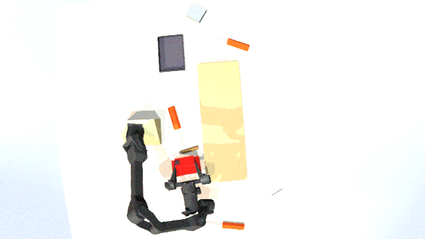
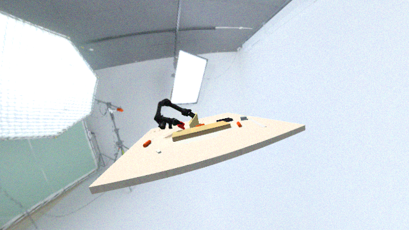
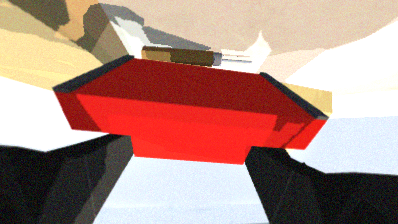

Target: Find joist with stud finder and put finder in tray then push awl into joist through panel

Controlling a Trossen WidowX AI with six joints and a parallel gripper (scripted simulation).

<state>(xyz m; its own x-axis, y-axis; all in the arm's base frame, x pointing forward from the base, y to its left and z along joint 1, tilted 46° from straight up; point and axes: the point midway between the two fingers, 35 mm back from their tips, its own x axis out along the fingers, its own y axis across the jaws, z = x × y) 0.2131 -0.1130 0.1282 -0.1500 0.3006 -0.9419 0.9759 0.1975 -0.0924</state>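
The red stud finder point(image 1: 186, 166) point(image 2: 181, 125) point(image 3: 187, 120) is held in my gripper point(image 1: 186, 168) point(image 3: 192, 136), which is shut on it. It is beside the near-left part of the pale yellow floor panel point(image 1: 220, 86) point(image 2: 201, 130); its height over the table is hard to tell. The awl with a brown handle point(image 1: 190, 149) point(image 3: 177, 56) lies just beyond the stud finder, left of the panel. Its thin shaft points left in the top view. The dark tray point(image 1: 172, 54) point(image 2: 224, 120) is empty, at the upper left of the panel. The joist is hidden.
Orange-handled tools lie left of the panel point(image 1: 174, 117), beyond its far end point(image 1: 238, 44) point(image 2: 239, 124) and near its near end point(image 1: 233, 226) point(image 2: 147, 144). A grey block point(image 1: 196, 13) point(image 2: 243, 118) lies beyond the tray. A yellow wedge-like block point(image 1: 151, 131) point(image 2: 194, 121) stands by the arm's base.
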